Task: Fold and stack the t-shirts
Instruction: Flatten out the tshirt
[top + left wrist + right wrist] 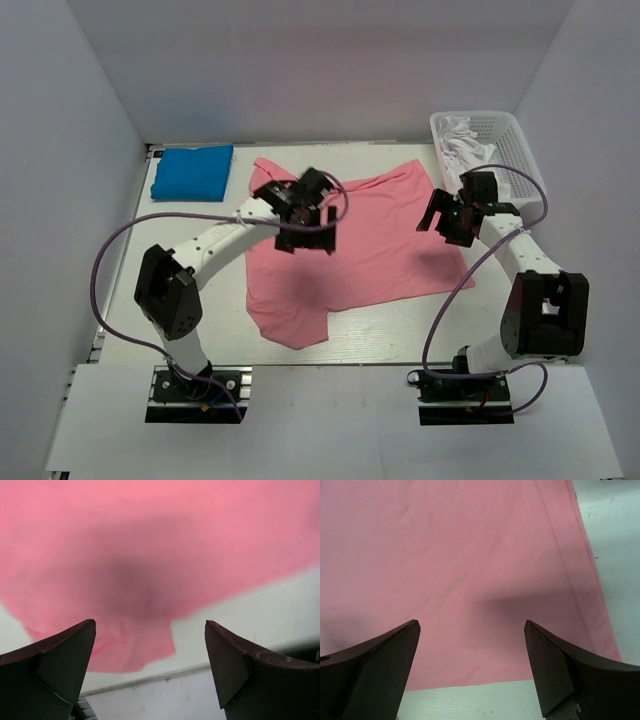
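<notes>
The salmon-pink t-shirt (385, 235) is lying spread open across the middle of the white table (400, 325), with one rumpled part reaching toward the near edge. The blue t-shirt (192, 172) is sitting as a neat folded rectangle at the far left corner, apart from the pink one.

A white mesh basket (522, 135) is standing at the far right corner, just beyond the pink shirt's right edge, and crumpled white cloth (460, 135) is filling its left end. Purple cables (100, 265) are looping out from both arms. Pale panels (300, 60) are closing in the table on three sides.

The left gripper (150, 625) is hanging over the left part of the pink shirt with its fingers spread wide and nothing between them, and its shadow is falling on the cloth. The right gripper (470, 624) is hanging over the shirt's right part near a hemmed corner, its fingers likewise wide apart and holding nothing.

From above, the left arm is covering much of the pink shirt's upper left, so the neck area is hard to make out. The left wrist view is showing the cloth blurred. What kind of garment the white cloth is cannot be told.
</notes>
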You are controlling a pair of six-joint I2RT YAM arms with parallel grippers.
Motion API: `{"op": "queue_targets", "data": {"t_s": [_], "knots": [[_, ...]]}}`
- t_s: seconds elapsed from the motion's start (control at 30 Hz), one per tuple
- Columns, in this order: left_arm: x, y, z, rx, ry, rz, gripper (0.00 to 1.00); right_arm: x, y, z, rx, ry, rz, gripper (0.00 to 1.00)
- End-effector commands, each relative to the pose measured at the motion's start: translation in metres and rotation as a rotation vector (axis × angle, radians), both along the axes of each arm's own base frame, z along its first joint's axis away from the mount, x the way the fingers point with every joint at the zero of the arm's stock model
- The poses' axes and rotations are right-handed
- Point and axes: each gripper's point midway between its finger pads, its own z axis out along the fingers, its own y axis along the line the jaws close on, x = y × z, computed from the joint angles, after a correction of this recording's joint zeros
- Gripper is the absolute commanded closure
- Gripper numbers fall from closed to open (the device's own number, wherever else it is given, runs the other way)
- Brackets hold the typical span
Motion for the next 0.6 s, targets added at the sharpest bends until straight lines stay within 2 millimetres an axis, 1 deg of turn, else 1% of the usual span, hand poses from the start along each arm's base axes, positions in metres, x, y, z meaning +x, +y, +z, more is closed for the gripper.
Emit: {"op": "queue_targets", "data": {"t_s": [0.0,0.03,0.07,0.1,0.13,0.17,0.23,0.27,0.3,0.33,0.37,0.4,0.47,0.5,0.53,0.57], "knots": [[0.06,0.099,-0.015,0.23,-0.049,0.367,0.0,0.01,-0.004,0.021,-0.061,-0.093,0.013,0.1],[0.073,0.11,-0.019,0.214,-0.063,0.413,0.0,0.01,-0.005,0.022,-0.069,-0.094,0.01,0.1],[0.075,0.125,-0.03,0.219,-0.033,0.449,0.0,0.008,-0.006,0.024,-0.077,-0.096,0.009,0.1],[0.085,0.151,-0.036,0.222,-0.023,0.525,0.02,0.008,-0.008,0.023,-0.086,-0.094,0.0,0.1],[0.088,0.156,-0.043,0.18,-0.024,0.548,0.04,0.007,-0.009,0.023,-0.085,-0.091,-0.001,0.1],[0.093,0.162,-0.046,0.157,-0.03,0.58,0.08,0.007,-0.009,0.023,-0.085,-0.089,-0.003,0.1],[0.1,0.176,-0.051,0.128,-0.034,0.625,0.13,0.006,-0.006,0.02,-0.073,-0.08,0.006,0.1],[0.1,0.18,-0.055,0.123,-0.029,0.654,0.16,0.006,-0.005,0.018,-0.073,-0.068,0.01,0.1],[0.102,0.179,-0.06,0.127,-0.024,0.654,0.22,0.007,-0.005,0.017,-0.071,-0.065,0.011,0.1],[0.095,0.187,-0.075,0.156,0.016,0.665,0.25,0.007,-0.005,0.017,-0.069,-0.061,0.01,0.1],[0.099,0.189,-0.08,0.153,0.018,0.685,0.29,0.007,-0.005,0.016,-0.07,-0.055,0.006,0.1],[0.094,0.188,-0.089,0.157,0.051,0.678,0.39,0.006,-0.006,0.013,-0.072,-0.046,0.007,0.1],[0.095,0.19,-0.1,0.161,0.076,0.686,0.49,0.006,-0.008,0.012,-0.078,-0.047,0.002,0.1],[0.096,0.188,-0.109,0.157,0.092,0.691,0.52,0.006,-0.008,0.012,-0.08,-0.048,0.002,0.1],[0.095,0.186,-0.109,0.147,0.1,0.687,0.52,0.006,-0.008,0.013,-0.083,-0.047,-0.001,0.1],[0.101,0.184,-0.114,0.139,0.09,0.688,0.52,0.006,-0.01,0.012,-0.09,-0.045,-0.005,0.1]]}}
